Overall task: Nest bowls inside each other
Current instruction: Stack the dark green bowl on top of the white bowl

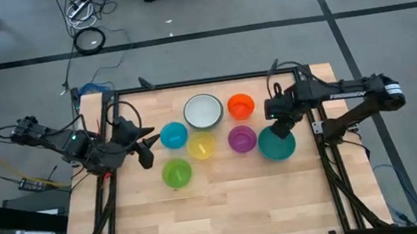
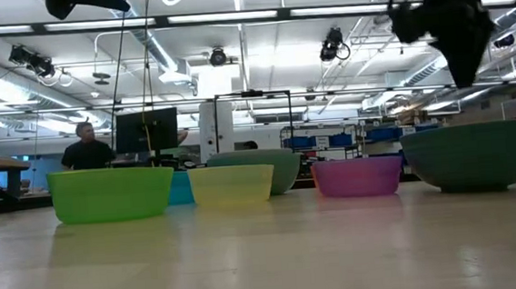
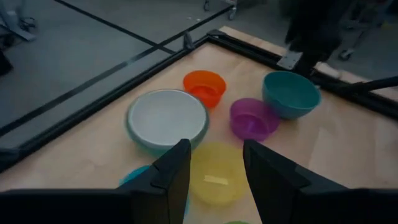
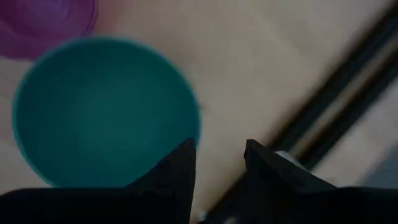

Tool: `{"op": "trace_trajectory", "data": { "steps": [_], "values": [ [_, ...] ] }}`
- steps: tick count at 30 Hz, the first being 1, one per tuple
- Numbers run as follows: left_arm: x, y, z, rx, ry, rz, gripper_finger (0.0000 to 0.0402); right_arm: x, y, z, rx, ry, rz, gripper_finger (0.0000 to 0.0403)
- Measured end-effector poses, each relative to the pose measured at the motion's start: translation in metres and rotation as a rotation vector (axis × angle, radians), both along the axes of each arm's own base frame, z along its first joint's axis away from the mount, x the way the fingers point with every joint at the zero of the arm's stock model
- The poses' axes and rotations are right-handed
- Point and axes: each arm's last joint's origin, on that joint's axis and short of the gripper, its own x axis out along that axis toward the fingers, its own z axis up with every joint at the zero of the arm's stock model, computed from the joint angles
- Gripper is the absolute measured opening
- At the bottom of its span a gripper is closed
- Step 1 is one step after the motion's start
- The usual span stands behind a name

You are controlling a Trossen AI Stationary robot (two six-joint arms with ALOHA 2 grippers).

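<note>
Now your right gripper [image 4: 217,163] hangs part open, empty, just above the round teal plastic bowl [image 1: 277,145] by the table's [image 1: 235,208] right edge; your left gripper [image 3: 214,168] waits open near the left edge.

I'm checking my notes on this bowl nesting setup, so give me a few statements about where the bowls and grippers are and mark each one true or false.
1. The white bowl sits inside the sage-green bowl. True.
2. The right gripper is clamped on the orange bowl. False: it is open above the teal bowl, holding nothing.
3. The purple bowl stands between the yellow bowl and the teal one. True.
4. The lime-green bowl is nested in the blue bowl. False: each stands alone.
5. The left gripper is open and empty. True.
</note>
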Motion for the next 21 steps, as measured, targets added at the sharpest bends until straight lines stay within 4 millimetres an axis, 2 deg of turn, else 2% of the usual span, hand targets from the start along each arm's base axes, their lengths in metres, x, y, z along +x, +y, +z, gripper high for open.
{"op": "trace_trajectory", "data": {
  "steps": [3, 8, 21],
  "values": [
    [0.001, -0.002, -0.001, -0.010, -0.011, -0.011, 0.0157, -0.004, 0.001, -0.027, 0.061, -0.047, -0.007, 0.0128],
    [0.001, -0.003, 0.000, -0.011, -0.034, -0.002, 0.0157, -0.010, 0.002, -0.055, 0.077, -0.030, -0.030, 0.0128],
    [0.002, -0.003, 0.002, 0.008, -0.039, 0.001, 0.0157, -0.017, 0.002, -0.091, 0.060, -0.035, -0.072, 0.0128]
  ]
}}
